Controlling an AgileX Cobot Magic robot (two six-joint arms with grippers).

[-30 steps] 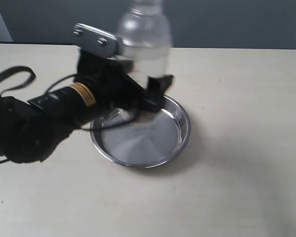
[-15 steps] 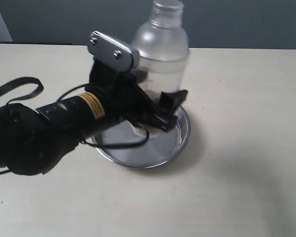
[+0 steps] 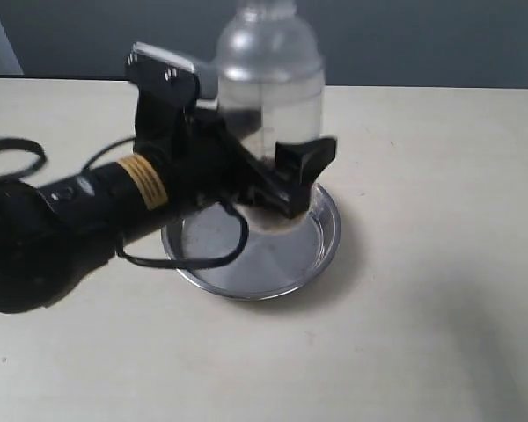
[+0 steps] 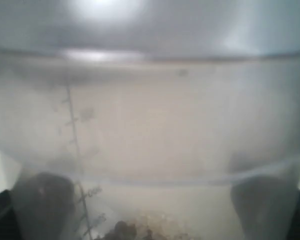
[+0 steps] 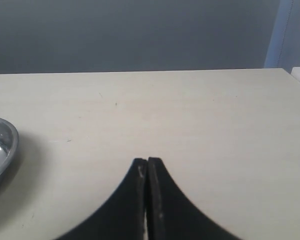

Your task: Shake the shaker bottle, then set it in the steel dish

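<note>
Over the far half of the round, shallow, shiny steel dish, the clear plastic shaker bottle with its frosted domed shoulder stands close to upright. It is pinched across its lower body by the black left gripper, whose jaws are spread wide around it. Its base hangs well clear of the pan. The step in hand reads as the shaking. Once the shaking is done, the task calls for a descent until the base rests flat inside the rim, then a release. Only the left wrist view shows brown granules and printed graduation marks up close. Only the right wrist view shows the black right gripper, pressed together over the cream table, well apart from the dish.
</note>
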